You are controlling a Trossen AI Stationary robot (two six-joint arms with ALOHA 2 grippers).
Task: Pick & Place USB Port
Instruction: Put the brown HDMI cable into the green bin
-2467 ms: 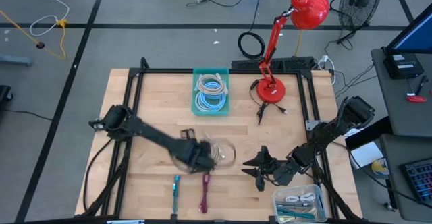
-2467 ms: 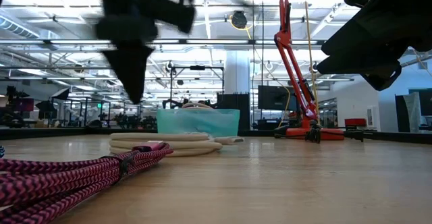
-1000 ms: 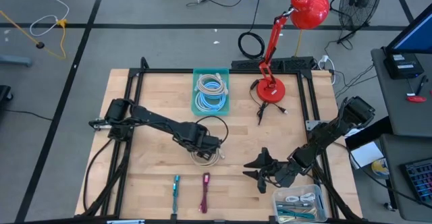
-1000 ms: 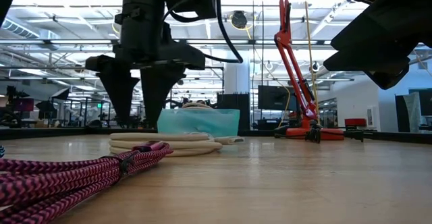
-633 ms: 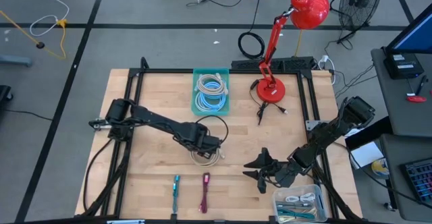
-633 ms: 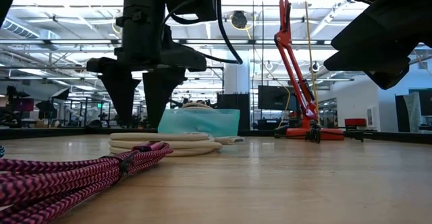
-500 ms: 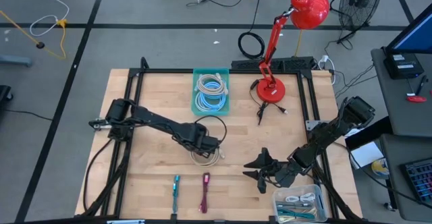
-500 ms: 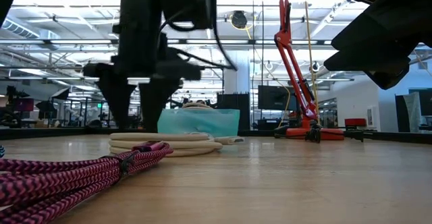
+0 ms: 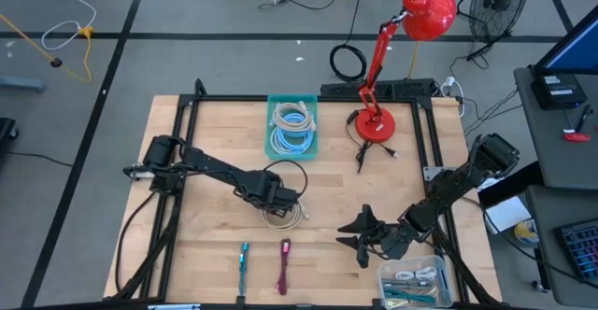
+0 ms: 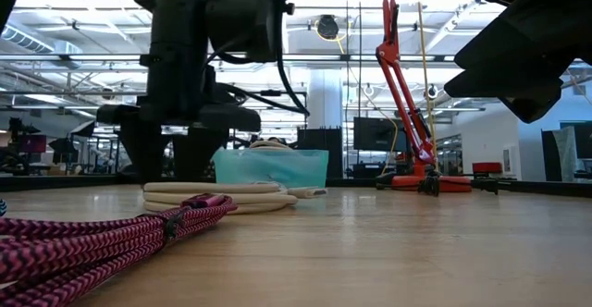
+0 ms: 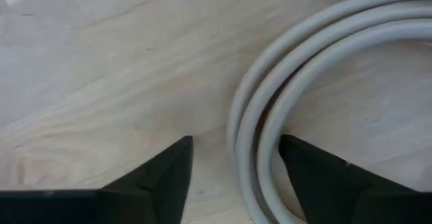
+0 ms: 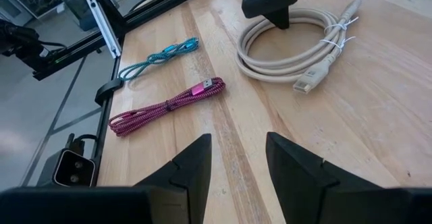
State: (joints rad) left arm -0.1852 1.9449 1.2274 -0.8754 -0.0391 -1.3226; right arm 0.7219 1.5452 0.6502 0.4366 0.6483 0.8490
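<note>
Left end effector (image 11: 235, 158): low over the table (image 9: 215, 151), fingers spread wide, straddling the loops of the white cable (image 9: 285, 214) without gripping them.
White cable: coiled flat on the table, mid-front, below the teal bin (image 9: 291, 128).
Right end effector (image 12: 237, 158): hovering near the front right, fingers part open, empty.
Pink cable (image 9: 283, 266): front edge, beside the teal cable (image 9: 243, 260).
</note>
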